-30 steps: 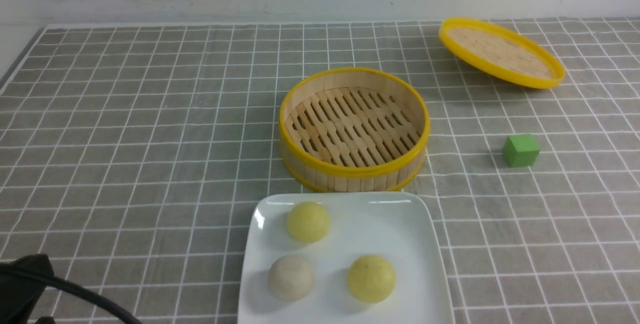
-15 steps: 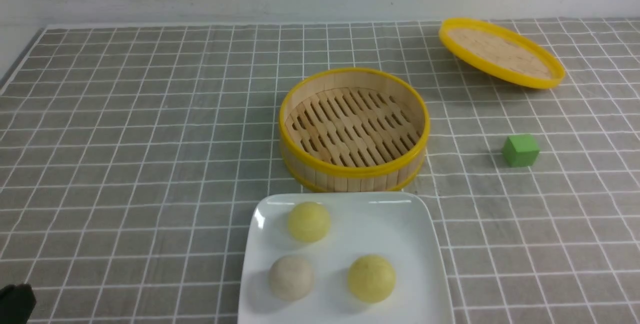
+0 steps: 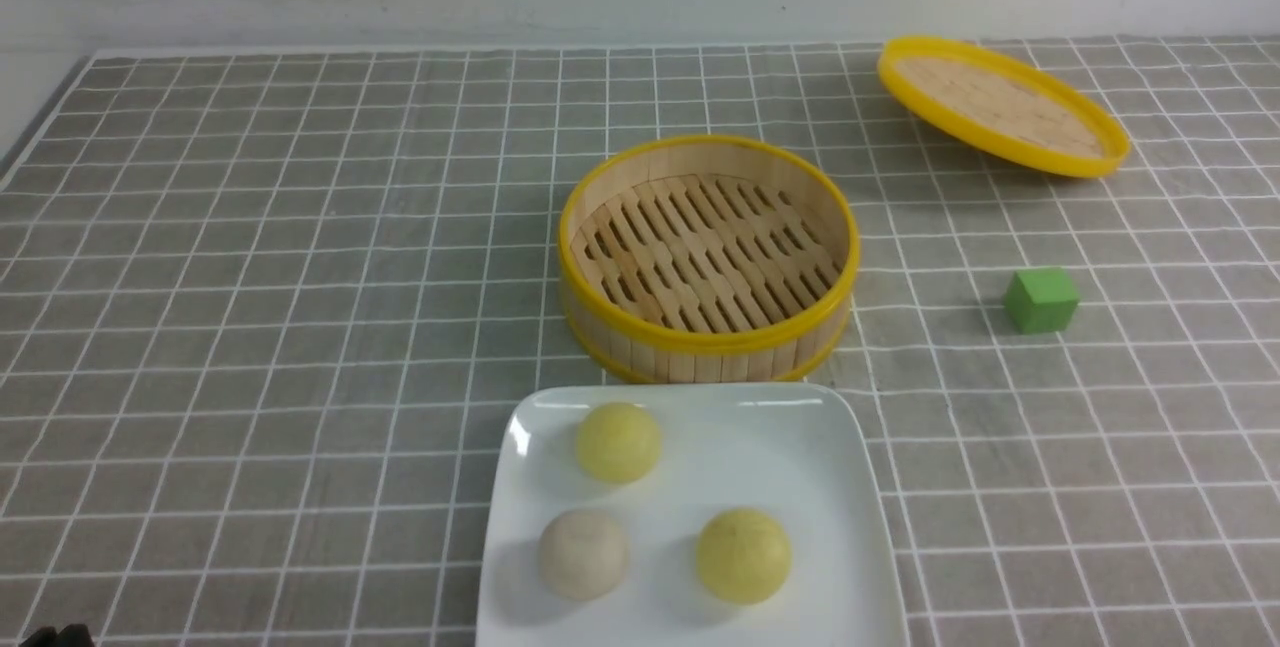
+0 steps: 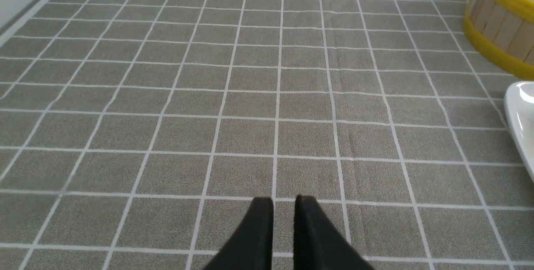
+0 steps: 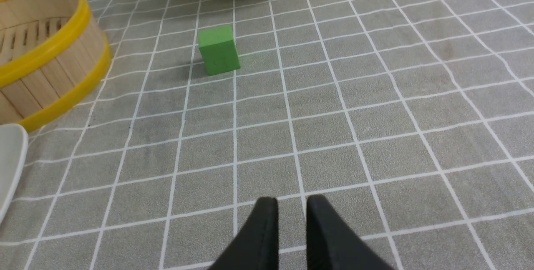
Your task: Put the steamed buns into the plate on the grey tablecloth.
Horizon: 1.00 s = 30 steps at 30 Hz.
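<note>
Three steamed buns lie on the white square plate [image 3: 830, 487] at the front middle of the grey tablecloth [image 3: 300, 277]: a pale yellow one [image 3: 618, 442] at the back, an off-white one [image 3: 584, 554] at front left, and a pale yellow one [image 3: 743, 555] at front right. My left gripper [image 4: 283, 200] is slightly open and empty, low over bare cloth to the left of the plate, whose corner shows in the left wrist view [image 4: 521, 111]. My right gripper [image 5: 292, 199] is slightly open and empty over bare cloth to the right of the plate's edge [image 5: 10, 157].
An empty bamboo steamer basket [image 3: 708, 257] stands just behind the plate. Its lid [image 3: 1003, 105] rests tilted at the back right. A green cube [image 3: 1041, 300] sits right of the basket and ahead of my right gripper [image 5: 218, 50]. A dark bit of the left arm [image 3: 55, 636] shows at the bottom left corner.
The left arm has drawn back down and out of the front view's bottom left corner; only a sliver is left. The buns, plate, basket, lid and cube have not moved.
</note>
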Tool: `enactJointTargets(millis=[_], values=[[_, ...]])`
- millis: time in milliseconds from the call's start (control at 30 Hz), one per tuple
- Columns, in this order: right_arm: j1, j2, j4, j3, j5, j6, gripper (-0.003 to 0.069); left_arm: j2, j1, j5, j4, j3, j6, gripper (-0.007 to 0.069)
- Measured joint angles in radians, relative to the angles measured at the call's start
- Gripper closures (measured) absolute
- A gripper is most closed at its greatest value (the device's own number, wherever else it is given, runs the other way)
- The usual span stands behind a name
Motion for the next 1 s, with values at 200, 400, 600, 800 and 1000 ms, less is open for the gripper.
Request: enactJointTargets(millis=[200,400,600,800,1000], values=[[0.0,0.0,0.0,0.0,0.0,0.0,0.0529,0.0,-0.002,0.001,0.001,0.0,0.0,0.0516],[0.0,0.0,0.0,0.0,0.0,0.0,0.0529,0.0,-0.002,0.001,0.007,0.0,0.0,0.0508],[0.0,0.0,0.0,0.0,0.0,0.0,0.0529,0.0,-0.002,0.002,0.016,0.0,0.0,0.05],[0.0,0.0,0.0,0.0,0.0,0.0,0.0529,0.0,-0.002,0.002,0.019,0.0,0.0,0.0496],[0.0,0.0,0.0,0.0,0.0,0.0,0.0529,0.0,-0.002,0.002,0.02,0.0,0.0,0.0487]])
